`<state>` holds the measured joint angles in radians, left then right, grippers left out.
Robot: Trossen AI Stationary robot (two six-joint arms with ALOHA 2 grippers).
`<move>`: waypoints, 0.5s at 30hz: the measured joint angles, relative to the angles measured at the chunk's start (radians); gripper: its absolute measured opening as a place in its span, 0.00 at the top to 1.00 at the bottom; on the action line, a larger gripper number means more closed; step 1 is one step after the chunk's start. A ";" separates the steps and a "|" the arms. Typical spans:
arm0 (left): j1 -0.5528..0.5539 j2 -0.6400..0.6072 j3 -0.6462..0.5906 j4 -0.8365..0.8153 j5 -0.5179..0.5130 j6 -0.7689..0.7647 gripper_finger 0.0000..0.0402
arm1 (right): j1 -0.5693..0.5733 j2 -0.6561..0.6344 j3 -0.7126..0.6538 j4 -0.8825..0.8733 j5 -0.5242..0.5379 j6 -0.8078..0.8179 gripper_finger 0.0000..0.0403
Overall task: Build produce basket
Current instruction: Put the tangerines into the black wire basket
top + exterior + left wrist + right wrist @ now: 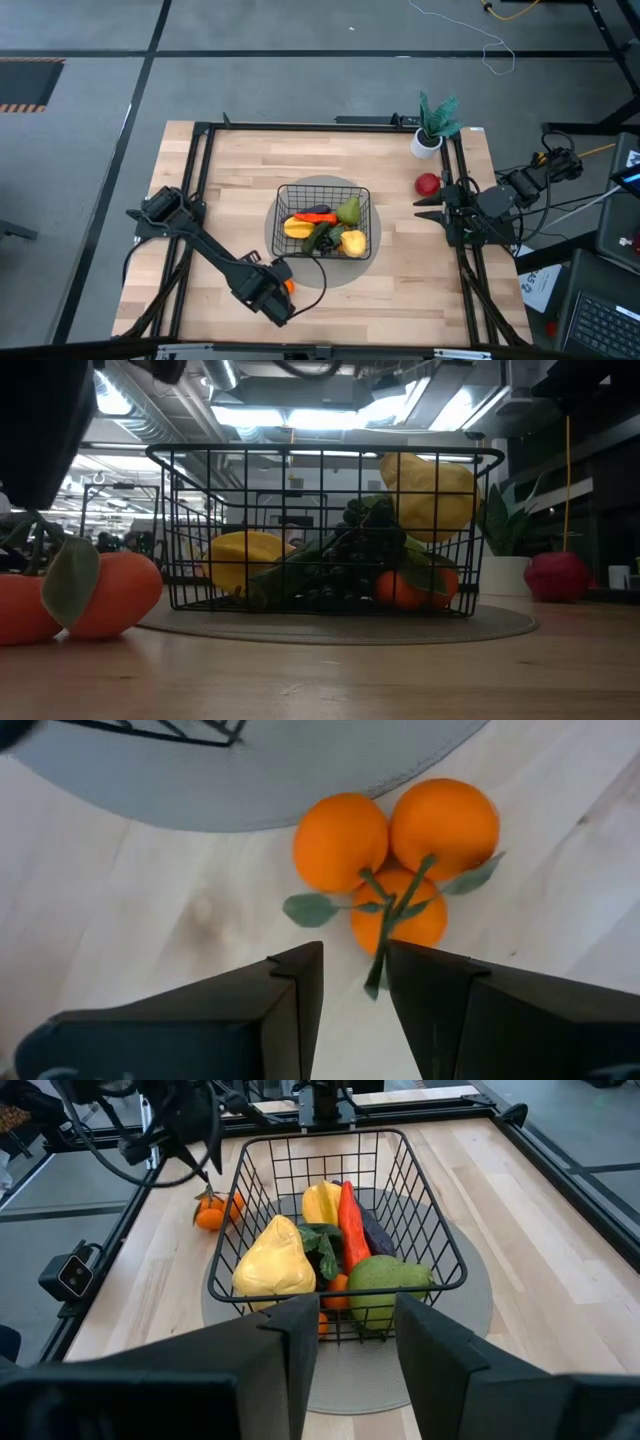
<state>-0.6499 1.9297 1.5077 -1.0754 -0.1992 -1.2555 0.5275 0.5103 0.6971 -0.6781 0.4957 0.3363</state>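
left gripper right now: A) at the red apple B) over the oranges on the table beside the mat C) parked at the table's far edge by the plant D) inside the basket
B: the left gripper hovers just above the cluster of oranges, which lies on the wood beside the grey mat, outside the basket.

One wire basket (322, 190) at the table's centre, on one round grey mat (372, 262); inside it, two yellow pieces (270, 1260), one green pear (387, 1283), one red-orange carrot (349, 1223); three oranges (395, 855) clustered at seven o'clock; one red apple (428, 184) and one potted plant (432, 125) at two o'clock.
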 joint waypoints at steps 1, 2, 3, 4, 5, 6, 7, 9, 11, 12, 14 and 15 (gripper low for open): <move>0.002 0.000 -0.008 0.011 0.004 0.009 0.75 | 0.000 0.000 0.000 0.000 0.000 0.000 0.69; 0.004 0.000 -0.013 0.020 0.006 0.019 0.75 | 0.000 0.000 0.000 0.000 0.000 -0.001 0.69; 0.006 0.000 -0.015 0.028 0.007 0.030 0.75 | 0.000 0.000 0.000 0.000 0.000 -0.002 0.69; 0.008 0.000 -0.016 0.036 0.007 0.038 0.75 | 0.000 0.000 0.000 0.000 0.000 -0.002 0.69; 0.009 0.000 -0.016 0.038 0.007 0.048 0.75 | 0.000 0.000 0.000 0.000 0.000 -0.002 0.69; 0.011 0.000 -0.016 0.040 0.006 0.058 0.75 | 0.000 0.000 0.000 0.000 0.000 -0.003 0.69; 0.013 0.000 -0.016 0.045 0.006 0.064 0.75 | 0.000 0.000 0.000 0.000 0.000 -0.003 0.69; 0.018 0.000 -0.016 0.052 0.004 0.074 0.75 | 0.000 0.000 0.000 0.000 0.000 -0.004 0.69; 0.022 0.000 -0.016 0.056 0.003 0.085 0.75 | 0.000 0.000 0.000 0.000 0.000 -0.004 0.69; 0.024 0.000 -0.016 0.059 0.002 0.086 0.75 | 0.000 0.000 0.000 0.000 0.000 -0.004 0.69; 0.025 0.000 -0.016 0.061 0.002 0.086 0.75 | 0.000 0.000 0.000 0.000 0.000 -0.004 0.69; 0.024 0.000 -0.016 0.061 0.003 0.086 0.75 | 0.000 0.000 0.000 0.000 0.000 -0.004 0.69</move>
<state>-0.6255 1.9297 1.4914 -1.0147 -0.1967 -1.1690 0.5274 0.5105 0.6971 -0.6781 0.4957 0.3321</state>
